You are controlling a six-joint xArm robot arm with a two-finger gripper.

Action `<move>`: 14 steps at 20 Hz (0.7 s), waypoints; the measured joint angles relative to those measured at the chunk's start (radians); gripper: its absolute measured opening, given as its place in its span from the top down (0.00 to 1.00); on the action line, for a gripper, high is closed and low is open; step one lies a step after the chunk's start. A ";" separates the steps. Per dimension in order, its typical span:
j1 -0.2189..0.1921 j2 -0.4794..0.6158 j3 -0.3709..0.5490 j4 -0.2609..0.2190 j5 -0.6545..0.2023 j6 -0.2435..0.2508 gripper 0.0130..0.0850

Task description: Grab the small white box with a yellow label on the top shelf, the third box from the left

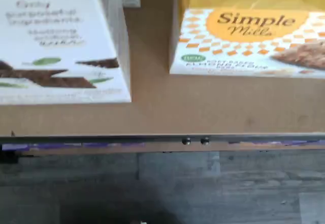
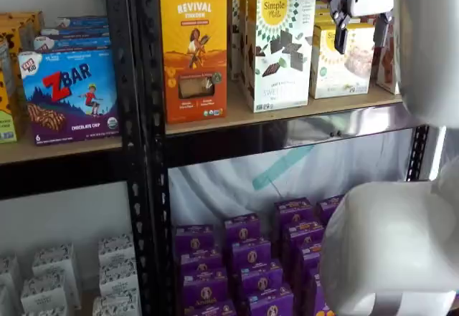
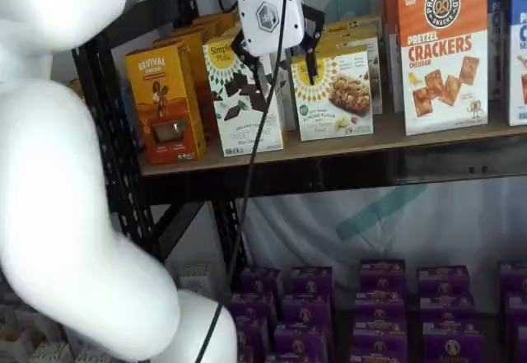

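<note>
The small white box (image 2: pixel 344 65) with the round yellow Simple Mills logo stands on the top shelf (image 2: pixel 287 113), right of a taller white box. It also shows in a shelf view (image 3: pixel 336 98) and in the wrist view (image 1: pixel 249 41). My gripper (image 3: pixel 280 58) hangs in front of the shelf with its two black fingers apart, open and empty. One finger is in front of the small box's near edge, the other in front of the taller box. In a shelf view my gripper (image 2: pixel 360 33) covers the small box's top. The shelf board (image 1: pixel 203 107) and its dark rail show in the wrist view.
The taller white Simple Mills box (image 3: pixel 243 100) with dark chocolate squares stands just left of the small box. An orange Revival box (image 3: pixel 165 104) is further left, an orange pretzel cracker box (image 3: pixel 440 50) to the right. Purple boxes (image 2: pixel 251 259) fill the lower shelf. My white arm (image 3: pixel 66 174) fills the left.
</note>
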 joint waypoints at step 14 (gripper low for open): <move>-0.048 0.123 -0.109 0.036 -0.027 -0.045 0.00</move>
